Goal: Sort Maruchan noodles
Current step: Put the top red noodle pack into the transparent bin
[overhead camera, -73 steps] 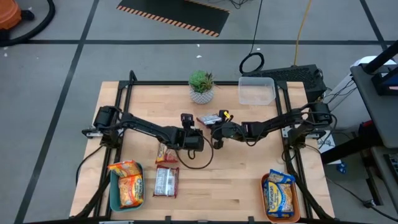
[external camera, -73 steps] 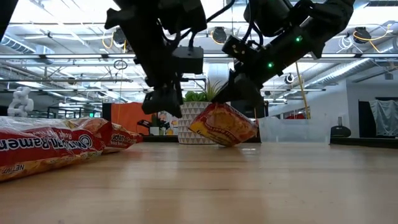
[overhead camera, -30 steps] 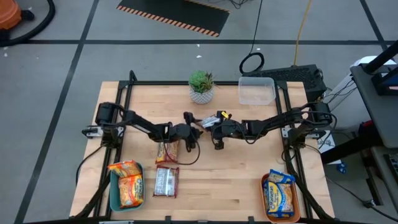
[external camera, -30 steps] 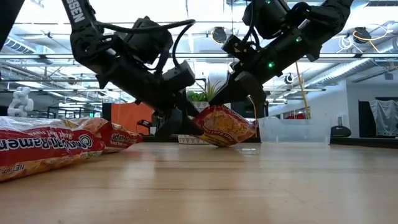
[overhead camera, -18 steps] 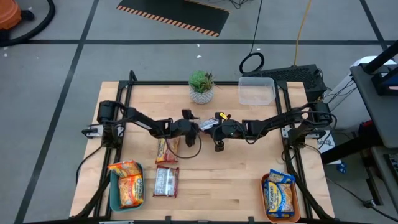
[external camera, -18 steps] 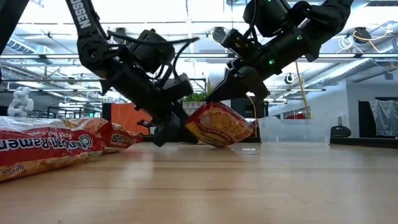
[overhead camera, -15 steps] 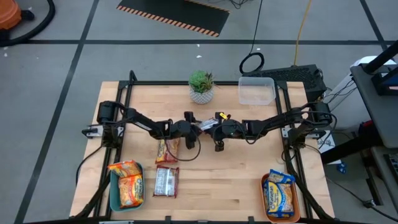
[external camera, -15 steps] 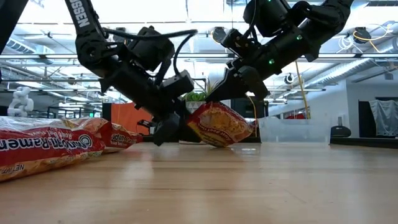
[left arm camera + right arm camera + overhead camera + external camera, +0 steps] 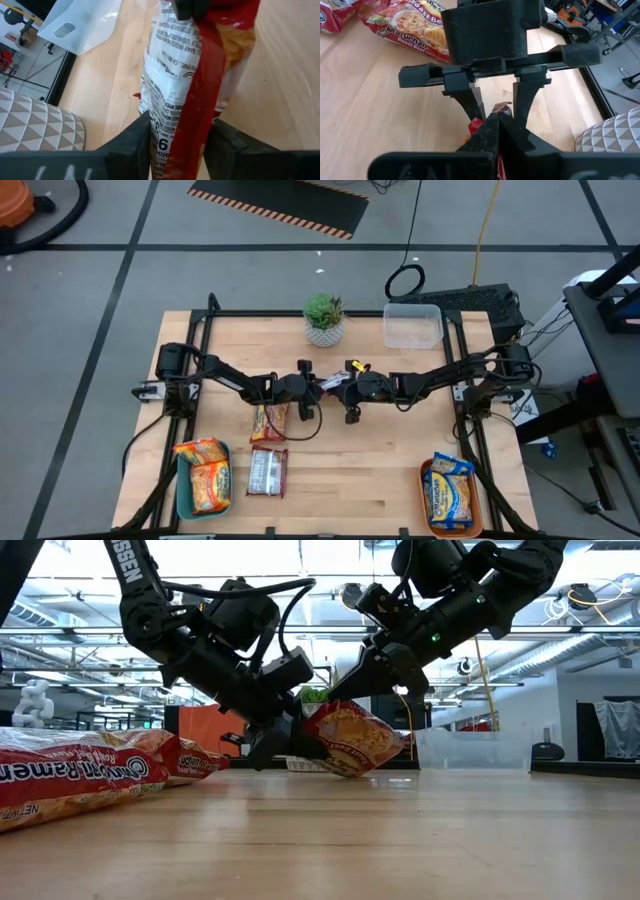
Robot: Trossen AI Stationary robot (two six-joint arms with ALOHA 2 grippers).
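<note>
Caught mid-handover, just toward twelve o'clock of the table centre in the high view: a red ramen packet [image 9: 195, 100] lifted clear of the wood and tilted, pinched at one end by the right gripper [image 9: 343, 385], pressed tight on the wrapper's edge, and gripped at the other end by the left gripper [image 9: 312, 383], its fingers [image 9: 131, 137] lying against both sides of the packet in the left wrist view. Judged roughly halfway through the sort. Already filed at about seven o'clock: a teal tray [image 9: 180, 492] with what look like two orange packets [image 9: 208, 480]. Already filed at about five o'clock: an orange tray [image 9: 426, 502] with yellow-and-blue packets [image 9: 450, 498], at least one, possibly two stacked. Not yet filed, lying loose on the wood between the centre and the teal tray: a reddish roast-beef packet [image 9: 267, 421] at roughly nine o'clock, and just beyond it toward seven o'clock a dark red packet with a white label [image 9: 267, 472]. Counting the one in the air, probably three reds left to place, with no tray of their own in view. Standing untouched along the far edge: a potted plant [image 9: 323, 318] at twelve o'clock and a clear plastic tub [image 9: 412, 327] at one o'clock, seemingly empty.
</note>
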